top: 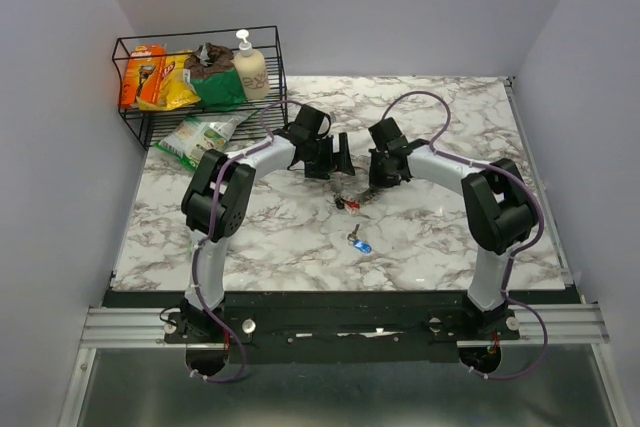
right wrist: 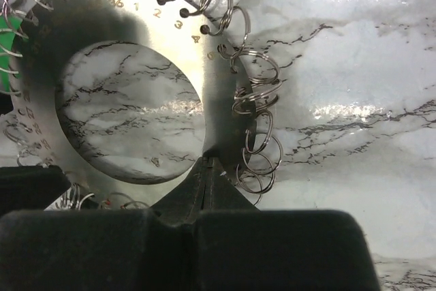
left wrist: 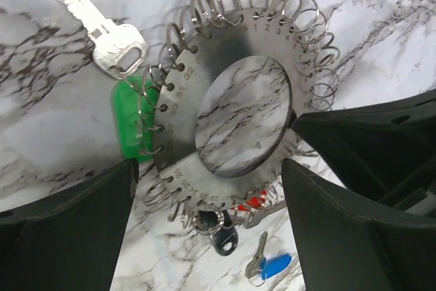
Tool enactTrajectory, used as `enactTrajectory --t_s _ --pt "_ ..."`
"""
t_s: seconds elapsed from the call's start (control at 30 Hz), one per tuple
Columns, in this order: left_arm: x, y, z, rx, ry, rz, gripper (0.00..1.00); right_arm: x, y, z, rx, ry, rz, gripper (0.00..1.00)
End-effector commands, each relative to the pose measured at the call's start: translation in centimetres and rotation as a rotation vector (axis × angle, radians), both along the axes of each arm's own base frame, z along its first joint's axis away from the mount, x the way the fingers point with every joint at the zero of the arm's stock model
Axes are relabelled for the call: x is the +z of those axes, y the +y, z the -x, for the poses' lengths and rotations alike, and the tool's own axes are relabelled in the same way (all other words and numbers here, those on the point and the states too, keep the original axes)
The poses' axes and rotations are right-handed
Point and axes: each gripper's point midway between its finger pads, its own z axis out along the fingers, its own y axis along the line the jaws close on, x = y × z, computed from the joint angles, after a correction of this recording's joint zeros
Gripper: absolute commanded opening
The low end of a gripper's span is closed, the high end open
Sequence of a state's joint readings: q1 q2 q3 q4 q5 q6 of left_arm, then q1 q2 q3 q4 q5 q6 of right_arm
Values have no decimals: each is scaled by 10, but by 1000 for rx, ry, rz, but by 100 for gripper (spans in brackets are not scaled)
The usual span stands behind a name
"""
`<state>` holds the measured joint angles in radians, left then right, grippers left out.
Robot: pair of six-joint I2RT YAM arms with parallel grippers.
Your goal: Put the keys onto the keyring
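The keyring (left wrist: 178, 124) is a flat silvery disc with an open centre and numbered holes, each carrying a small split ring. My right gripper (right wrist: 208, 162) is shut on its band at the inner edge. The left gripper (left wrist: 208, 168) stands open, its black fingers (left wrist: 68, 230) on either side of the disc's lower part and not touching it. Hanging from the split rings are a green-headed key (left wrist: 128, 127), a red-headed key (left wrist: 253, 202) and a black-headed key (left wrist: 225, 240). A silver key (left wrist: 102, 28) lies by the green one. A blue-headed key (left wrist: 271, 265) lies loose on the marble (top: 359, 243).
A black wire basket (top: 200, 77) with snack packets and a soap bottle stands at the table's back left, and a green-white packet (top: 200, 135) lies in front of it. Both arms (top: 335, 157) meet over the middle of the marble top (top: 450, 247).
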<state>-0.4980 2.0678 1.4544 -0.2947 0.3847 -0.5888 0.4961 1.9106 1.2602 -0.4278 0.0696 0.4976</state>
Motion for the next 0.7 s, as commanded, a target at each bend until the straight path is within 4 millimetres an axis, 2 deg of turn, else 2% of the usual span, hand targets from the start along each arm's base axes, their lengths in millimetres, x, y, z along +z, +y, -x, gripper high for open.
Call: enactTrajectory --t_s 0.0,0.13,0.27,0.4,0.5,0.57,0.6,0.67 --pt "-2 -18 -4 -28 19 34 95 -12 -9 17 -8 45 26 1" --pt "2 -28 -8 -45 12 50 95 -8 -3 19 3 46 -6 1" --pt "4 -28 -13 -49 -3 25 95 0 -1 15 6 25 -15 1" --pt "11 -11 -17 -23 -46 -53 95 21 0 6 6 -34 -24 1" --pt "23 6 -21 8 -93 -118 96 42 1 -1 7 -84 -33 1" --pt "27 14 -21 19 -118 -153 96 52 0 -2 16 -106 -38 1" --pt "38 21 -23 32 -158 -174 96 62 0 -2 18 -129 -46 1" --pt "39 29 -19 42 -172 -202 97 68 -2 -2 26 -148 -43 1"
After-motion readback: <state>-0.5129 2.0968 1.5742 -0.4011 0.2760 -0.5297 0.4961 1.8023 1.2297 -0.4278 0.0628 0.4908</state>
